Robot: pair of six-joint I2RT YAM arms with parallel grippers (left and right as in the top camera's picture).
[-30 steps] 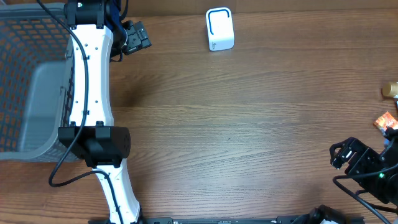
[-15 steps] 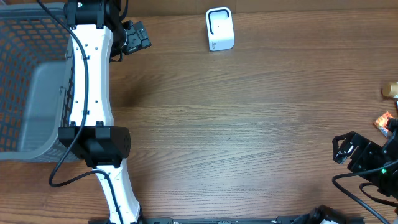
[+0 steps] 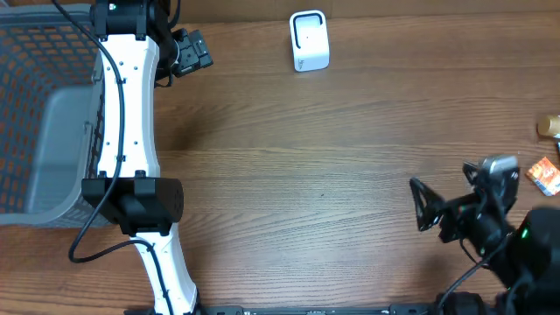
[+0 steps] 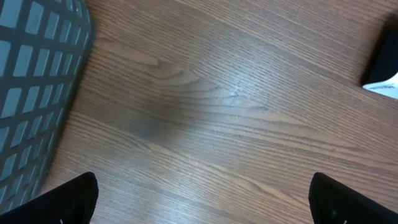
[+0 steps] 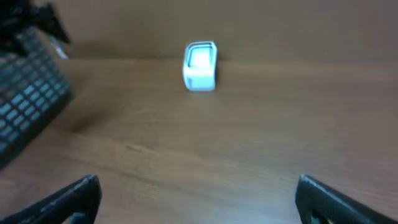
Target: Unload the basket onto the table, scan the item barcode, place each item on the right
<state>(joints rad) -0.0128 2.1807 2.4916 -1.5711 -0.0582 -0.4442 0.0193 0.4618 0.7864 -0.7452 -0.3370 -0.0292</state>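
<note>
Wooden surface [image 3: 332, 131], plain grain through the middle. At the far edge, upright and alone: white scanner [image 3: 309, 41] with a blue-ringed face. Same scanner [image 5: 200, 65] straight ahead in the right wrist view, blurred, with only wood between it and the fingers.

Right hand [image 3: 421, 206] at the near right, fingers spread wide apart and gripping nothing, pointed left over the wood. Behind it at the right edge: small orange packet [image 3: 544, 175], lying flat and apart from the hand, its barcode too small to make out. Farther along that edge, a tan object [image 3: 549, 128], cut off by the frame.

Left hand [image 3: 194, 51] at the far left, fingers likewise spread and empty, well apart from the scanner. Along the left edge: grey mesh basket [image 3: 39, 114], with the white left arm [image 3: 131, 131] stretched alongside its right wall.

Open room from basket across to scanner, and from scanner down to the near edge.
</note>
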